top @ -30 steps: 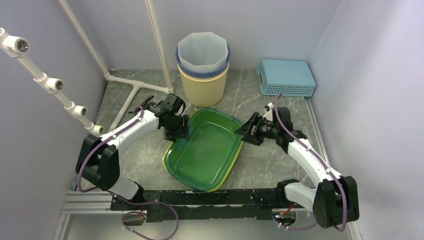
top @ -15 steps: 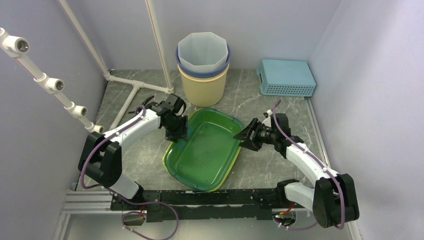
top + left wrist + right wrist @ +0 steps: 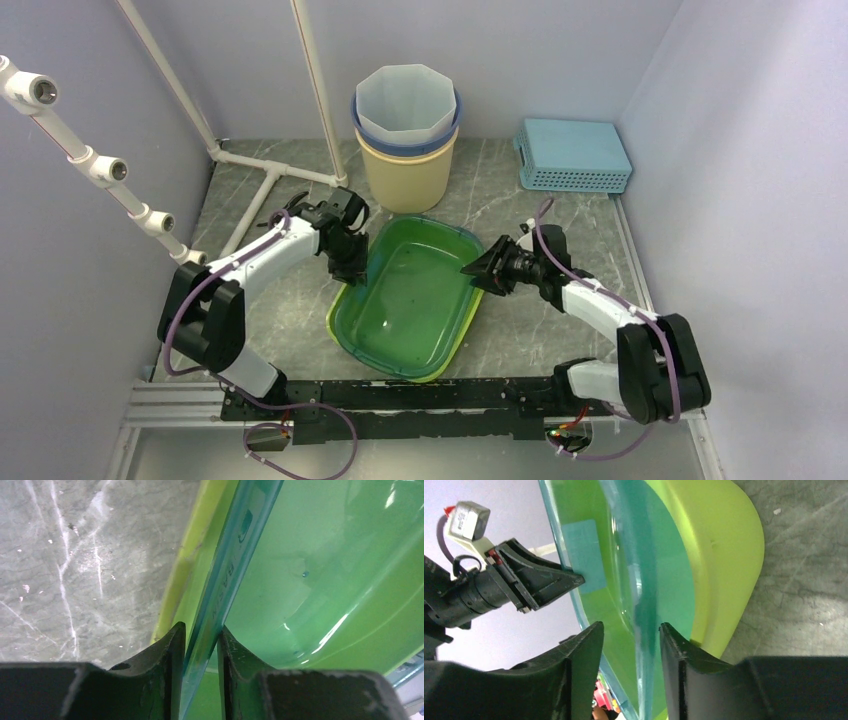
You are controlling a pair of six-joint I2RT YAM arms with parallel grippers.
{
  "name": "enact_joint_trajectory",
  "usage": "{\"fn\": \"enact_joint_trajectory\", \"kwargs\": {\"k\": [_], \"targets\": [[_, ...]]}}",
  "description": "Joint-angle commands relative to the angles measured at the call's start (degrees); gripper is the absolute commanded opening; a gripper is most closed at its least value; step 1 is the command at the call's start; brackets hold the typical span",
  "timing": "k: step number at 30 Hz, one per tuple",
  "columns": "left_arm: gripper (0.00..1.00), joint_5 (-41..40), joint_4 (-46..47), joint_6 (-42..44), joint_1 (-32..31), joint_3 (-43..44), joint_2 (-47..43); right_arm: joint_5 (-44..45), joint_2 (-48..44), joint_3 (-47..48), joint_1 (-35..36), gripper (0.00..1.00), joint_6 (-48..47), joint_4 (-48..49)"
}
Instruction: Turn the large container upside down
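The large container (image 3: 415,295) is a translucent green tub nested in a yellow-green one, lying open side up mid-table. My left gripper (image 3: 352,268) sits at its left rim. In the left wrist view the teal rim (image 3: 235,555) runs between the fingers of the left gripper (image 3: 201,627), and both pads press it, with the yellow outer tub (image 3: 187,560) just outside. My right gripper (image 3: 478,270) straddles the right rim. In the right wrist view the right gripper (image 3: 631,625) stands open around the teal rim (image 3: 644,580), with a gap on one side; the yellow tub wall (image 3: 719,555) lies beyond.
Stacked buckets (image 3: 405,140) stand behind the tub. A blue perforated basket (image 3: 572,155) lies upside down at the back right. White pipes (image 3: 270,170) lie on the table at the back left, and a pipe frame (image 3: 100,165) rises along the left wall.
My left jaws have closed onto the tub's left rim. The right gripper has moved left onto the right rim and its jaws have narrowed a little.
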Motion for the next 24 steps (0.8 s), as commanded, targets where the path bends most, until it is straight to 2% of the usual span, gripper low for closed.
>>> {"fn": "enact_joint_trajectory", "kwargs": {"k": [1, 2, 4, 7, 10, 11, 13, 15, 18, 24], "targets": [[0.26, 7.66, 6.92, -2.89, -0.84, -0.35, -0.30, -3.19, 3.17, 1.03, 3.00, 0.46, 5.74, 13.24], [0.26, 7.66, 7.09, -3.06, -0.78, -0.45, -0.43, -3.03, 3.59, 1.47, 3.31, 0.44, 6.05, 13.83], [0.25, 7.46, 7.46, -3.40, -0.84, -0.48, -0.82, -2.79, 4.33, 2.49, 3.77, 0.35, 6.25, 14.06], [0.25, 6.99, 7.54, -3.84, -0.84, -0.36, -1.50, -3.16, 5.05, 2.93, 3.84, 0.30, 7.56, 16.29], [0.26, 6.10, 7.28, -3.90, -0.84, -0.24, -2.22, -3.95, 5.80, 3.28, 3.77, 0.05, 8.74, 18.52], [0.27, 5.71, 6.96, -3.89, -0.82, -0.11, -2.39, -4.00, 5.91, 3.79, 3.88, 0.01, 8.24, 18.17], [0.30, 4.64, 6.26, -3.81, -0.84, 0.18, -2.84, -3.86, 5.77, 4.90, 3.83, 0.00, 6.95, 15.88], [0.41, 3.20, 5.31, -4.00, -0.84, 0.47, -3.41, -3.33, 4.99, 5.97, 3.81, 0.00, 5.45, 14.05], [0.63, 1.05, 4.49, -4.49, -0.84, 0.53, -4.80, -2.86, 3.23, 6.49, 3.64, 0.00, 4.93, 12.80], [0.84, -6.49, 1.34, -6.29, -0.84, 0.56, -6.56, -6.05, 0.52, 6.49, 1.92, 0.00, 7.98, 15.04]]}}
